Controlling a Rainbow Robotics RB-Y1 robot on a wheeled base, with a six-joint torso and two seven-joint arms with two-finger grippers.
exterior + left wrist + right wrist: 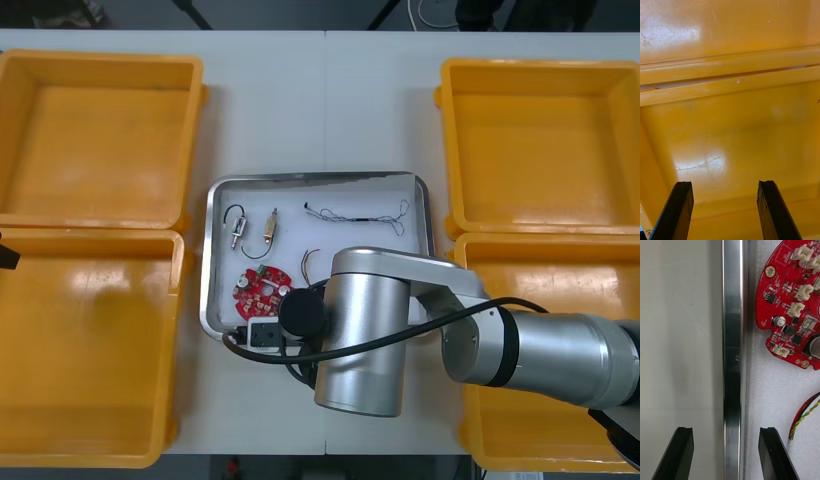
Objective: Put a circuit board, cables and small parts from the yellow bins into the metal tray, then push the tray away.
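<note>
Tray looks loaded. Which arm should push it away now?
Right. The right tool, open, straddles the near rim of the metal tray beside the circuit board. The left tool hangs open over a yellow bin, apart from the tray.

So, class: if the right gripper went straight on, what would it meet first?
Probably the metal tray: its rim runs between the fingers of the open right gripper, though depth is unclear.

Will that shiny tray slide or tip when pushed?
Likely slides: the metal tray sits low and flat on the smooth table. Its rim, between the right gripper's open fingers, looks stiff. Cables inside may shift. Left gripper idles over a yellow bin.
</note>
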